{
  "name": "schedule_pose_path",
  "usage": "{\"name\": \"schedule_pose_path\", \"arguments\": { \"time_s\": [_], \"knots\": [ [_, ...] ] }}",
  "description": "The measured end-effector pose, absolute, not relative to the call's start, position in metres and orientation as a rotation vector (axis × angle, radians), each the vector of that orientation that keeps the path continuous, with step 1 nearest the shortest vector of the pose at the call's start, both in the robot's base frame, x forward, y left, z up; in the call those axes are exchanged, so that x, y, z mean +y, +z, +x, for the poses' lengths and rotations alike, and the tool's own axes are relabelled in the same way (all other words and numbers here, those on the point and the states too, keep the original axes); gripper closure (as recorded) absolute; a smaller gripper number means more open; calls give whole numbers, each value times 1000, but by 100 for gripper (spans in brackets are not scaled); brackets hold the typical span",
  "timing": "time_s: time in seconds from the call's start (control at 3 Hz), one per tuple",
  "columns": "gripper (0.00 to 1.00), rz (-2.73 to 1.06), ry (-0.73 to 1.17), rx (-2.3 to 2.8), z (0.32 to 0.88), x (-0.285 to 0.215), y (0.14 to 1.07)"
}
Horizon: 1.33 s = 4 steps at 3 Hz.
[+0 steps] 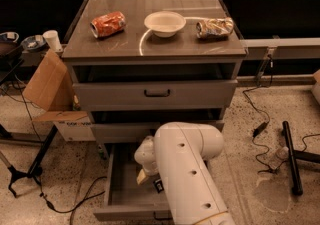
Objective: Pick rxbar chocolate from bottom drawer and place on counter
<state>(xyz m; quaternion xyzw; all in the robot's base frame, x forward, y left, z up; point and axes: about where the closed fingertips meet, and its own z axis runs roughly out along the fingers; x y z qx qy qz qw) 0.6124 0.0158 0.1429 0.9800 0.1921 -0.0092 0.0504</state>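
The bottom drawer [122, 196] stands pulled out so the arm [190, 169] can reach in. The tool [144, 173] is down inside it, and I cannot tell its grip. The chocolate bar [159, 185] looks to be the small dark packet just beside the tool, not yet on the worktop [170, 46].

High view, end effector [149, 179] in drawer [125, 213]

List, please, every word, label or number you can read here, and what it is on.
Crushed orange can: print too blurred.
Crushed silver-gold can: print too blurred.
White cardboard box, lower left: dark lettering, unreadable.
Pale gripper, inside the open grey bottom drawer: no text visible.
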Motion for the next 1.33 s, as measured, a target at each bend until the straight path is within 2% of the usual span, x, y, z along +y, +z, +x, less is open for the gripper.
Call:
{"name": "schedule_pose_path", "arguments": {
  "time_s": [1.33],
  "knots": [
    [0, 3012, -83, 481, 617, 7, 140]
  ]
}}
